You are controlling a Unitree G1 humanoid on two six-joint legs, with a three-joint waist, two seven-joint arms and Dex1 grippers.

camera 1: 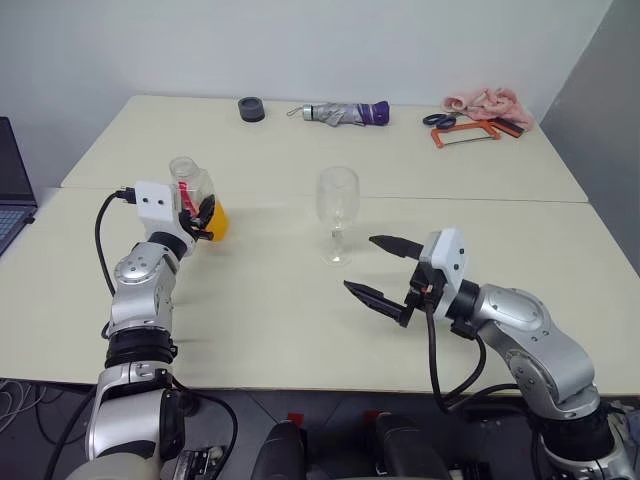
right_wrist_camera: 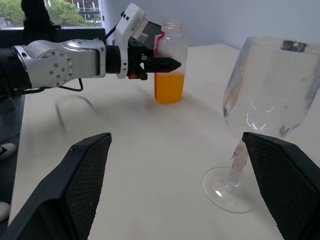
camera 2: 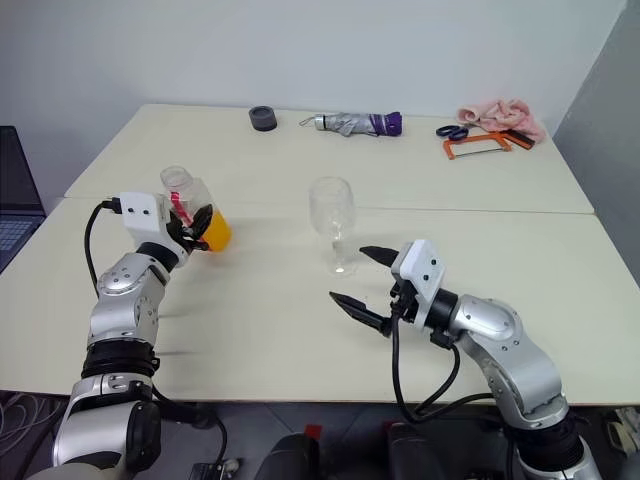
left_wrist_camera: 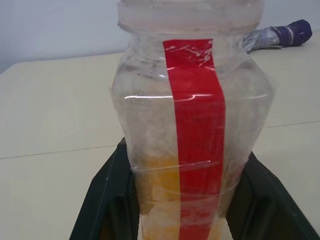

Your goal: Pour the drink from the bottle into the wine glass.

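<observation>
The bottle (camera 1: 193, 193) stands upright on the left of the table, clear with a red stripe and an open top. The orange drink (camera 1: 217, 222) fills its lower part. My left gripper (camera 1: 203, 217) is shut on the bottle's sides, with its black fingers (left_wrist_camera: 102, 195) pressed against both walls. In the right wrist view the same grip shows on the bottle (right_wrist_camera: 170, 60). The empty wine glass (camera 1: 338, 204) stands upright at the table's middle. My right gripper (camera 1: 361, 263) hovers open just in front and to the right of the glass, not touching it.
Along the far table edge lie a black tape roll (camera 1: 251, 109), a folded umbrella (camera 1: 340, 114), scissors (camera 1: 440, 119), an orange-framed saw (camera 1: 465, 133) and a pink cloth (camera 1: 485, 100). A laptop (camera 1: 10, 190) sits at the far left.
</observation>
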